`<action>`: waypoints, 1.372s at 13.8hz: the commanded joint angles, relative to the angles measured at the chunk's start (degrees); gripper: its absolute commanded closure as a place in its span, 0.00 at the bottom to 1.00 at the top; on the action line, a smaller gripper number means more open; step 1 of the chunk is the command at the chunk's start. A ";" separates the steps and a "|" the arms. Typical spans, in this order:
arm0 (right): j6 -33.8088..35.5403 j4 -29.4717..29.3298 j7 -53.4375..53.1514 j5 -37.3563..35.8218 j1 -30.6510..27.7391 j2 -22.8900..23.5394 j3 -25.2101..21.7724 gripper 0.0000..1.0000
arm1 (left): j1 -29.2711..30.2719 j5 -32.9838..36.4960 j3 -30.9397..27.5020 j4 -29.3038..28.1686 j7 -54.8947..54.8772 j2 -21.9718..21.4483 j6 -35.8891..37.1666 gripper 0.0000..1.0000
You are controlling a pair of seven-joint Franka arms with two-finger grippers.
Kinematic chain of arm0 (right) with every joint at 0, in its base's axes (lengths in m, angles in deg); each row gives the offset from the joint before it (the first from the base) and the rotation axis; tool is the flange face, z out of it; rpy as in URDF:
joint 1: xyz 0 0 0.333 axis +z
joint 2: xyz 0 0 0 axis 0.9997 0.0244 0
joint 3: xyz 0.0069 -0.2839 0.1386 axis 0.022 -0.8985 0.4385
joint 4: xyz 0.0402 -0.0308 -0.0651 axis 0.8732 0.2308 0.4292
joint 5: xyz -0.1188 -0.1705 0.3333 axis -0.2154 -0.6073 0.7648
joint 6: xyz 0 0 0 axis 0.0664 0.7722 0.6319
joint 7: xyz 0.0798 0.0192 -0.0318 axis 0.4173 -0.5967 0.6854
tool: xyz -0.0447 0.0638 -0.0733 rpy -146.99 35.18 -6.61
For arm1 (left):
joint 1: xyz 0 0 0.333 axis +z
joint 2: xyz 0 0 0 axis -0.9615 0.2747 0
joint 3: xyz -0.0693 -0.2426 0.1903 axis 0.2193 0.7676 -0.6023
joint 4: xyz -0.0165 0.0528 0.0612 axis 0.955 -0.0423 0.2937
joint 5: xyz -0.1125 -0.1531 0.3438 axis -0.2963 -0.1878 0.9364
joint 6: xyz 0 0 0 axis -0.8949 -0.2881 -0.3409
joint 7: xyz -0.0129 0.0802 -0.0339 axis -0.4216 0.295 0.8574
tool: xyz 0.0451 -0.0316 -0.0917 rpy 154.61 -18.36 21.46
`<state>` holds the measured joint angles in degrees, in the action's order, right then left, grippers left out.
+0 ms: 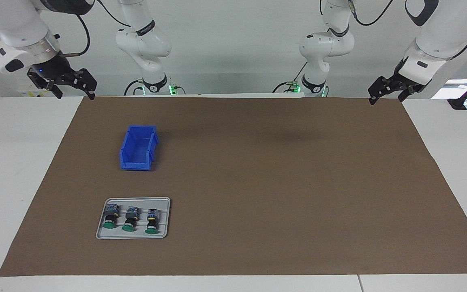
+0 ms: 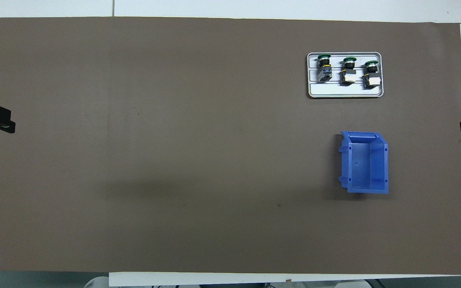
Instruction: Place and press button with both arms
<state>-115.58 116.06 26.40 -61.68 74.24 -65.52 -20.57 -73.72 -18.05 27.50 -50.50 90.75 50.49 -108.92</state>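
Three buttons [image 1: 129, 219] lie in a grey tray [image 1: 167, 202] farther from the robots than the blue bin [image 1: 138, 148]; left gripper [image 1: 387, 93] and right gripper [image 1: 71, 87] hang open, holding nothing

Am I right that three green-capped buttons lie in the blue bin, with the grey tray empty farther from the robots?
Not quite: the three buttons lie on the grey tray, and the blue bin is the empty one. The tray does sit farther from the robots than the bin. Both the facing and overhead views show this.
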 commanded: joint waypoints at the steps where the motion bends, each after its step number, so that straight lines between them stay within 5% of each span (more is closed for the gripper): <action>1: 0.34 0.46 -0.38 0.41 -0.05 -0.50 0.40 0.00 | 0.11 -0.33 -0.29 -2.07 -0.55 -1.75 -0.57 0.00; 9: 0.78 0.90 0.58 0.76 -1.28 -0.85 0.40 0.00 | -0.51 -0.33 -0.29 -1.98 -0.29 -1.83 0.39 0.00; 12: -6.93 0.99 1.82 -0.20 3.09 0.63 0.84 0.00 | -0.51 -0.24 -0.29 -1.98 -0.29 -1.75 0.48 0.00; 15: -13.87 -1.29 -0.98 -0.82 8.11 8.18 0.84 0.00 | -0.60 -0.24 -0.29 -1.98 0.06 -1.83 0.57 0.00; 19: -25.73 -7.61 -3.80 -1.00 12.15 23.90 0.93 0.00 | -0.60 -0.24 -0.29 -1.98 0.24 -1.75 0.22 0.00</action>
<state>-138.37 114.74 23.91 -61.87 85.23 -50.14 -19.89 -73.80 -18.05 27.60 -50.65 90.76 50.45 -108.47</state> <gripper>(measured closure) 0.000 0.000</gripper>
